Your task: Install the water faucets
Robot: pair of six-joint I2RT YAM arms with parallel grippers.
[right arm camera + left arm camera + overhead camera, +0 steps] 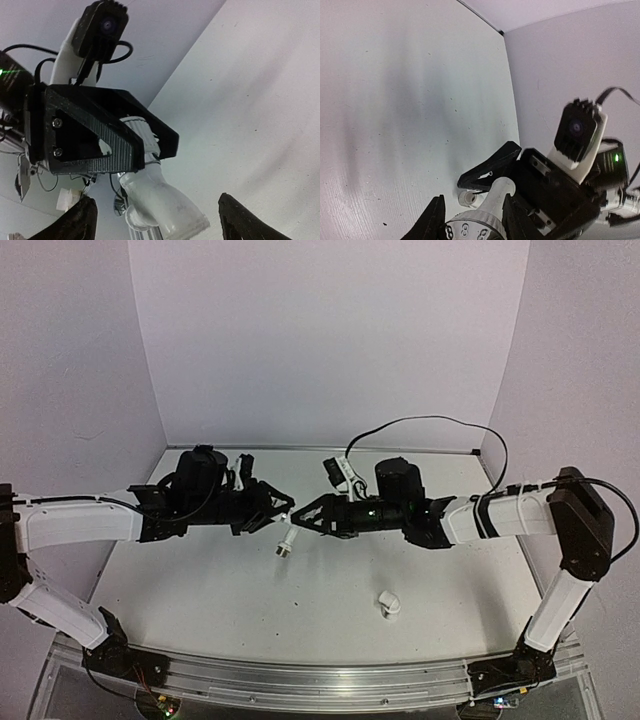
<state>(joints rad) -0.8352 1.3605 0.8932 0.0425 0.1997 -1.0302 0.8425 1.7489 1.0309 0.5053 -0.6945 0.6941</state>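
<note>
White plastic faucet (287,540), metal-tipped, hangs tip-down, clamped by the left gripper (284,512). The right gripper (300,521), just right of it, stands open and empty.

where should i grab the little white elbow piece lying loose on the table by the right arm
Across the short body of the white elbow piece, straight down from above, probably with the open right gripper, which is nearer. It lies low and alone on the table, so a side approach has little to catch. Its finer shape is too small to tell.
</note>
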